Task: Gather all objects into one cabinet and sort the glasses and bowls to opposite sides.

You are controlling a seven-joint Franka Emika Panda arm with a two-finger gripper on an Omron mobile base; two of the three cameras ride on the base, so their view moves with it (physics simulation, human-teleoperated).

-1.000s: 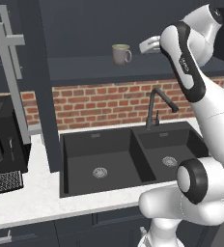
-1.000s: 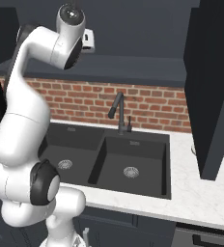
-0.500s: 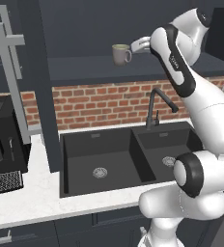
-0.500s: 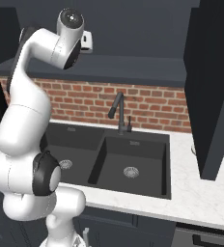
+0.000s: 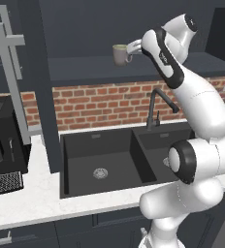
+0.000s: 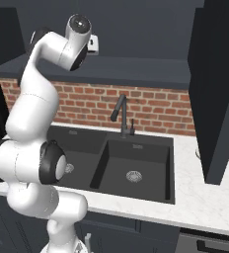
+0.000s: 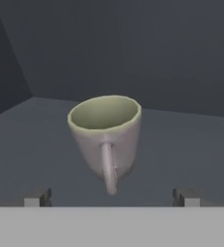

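The pale grey-beige mug (image 5: 119, 54) stands upright on the dark shelf (image 5: 90, 71) of the slate-grey upper cabinet, which is open. In the hand view the mug (image 7: 105, 137) is straight ahead and its loop handle points back at me. My gripper (image 5: 134, 47) is just to the right of the mug at handle height. It is open, with the fingertips (image 7: 35, 198) spread wide on either side and nothing between them. The arm's wrist partly hides the gripper (image 6: 93, 43) in the right base view. The red cup and both bowls are out of view.
The cabinet's left door (image 5: 34, 87), with its silver bar handle (image 5: 11, 68), stands swung open. Another dark door (image 6: 216, 89) hangs open on the right. Below are a brick backsplash, a black double sink (image 5: 102, 162) with a faucet (image 5: 155, 104), and a black appliance (image 5: 0, 140) on the left counter.
My hand has swung left along the shelf and closed in on the mug from the right. The mug has not moved.
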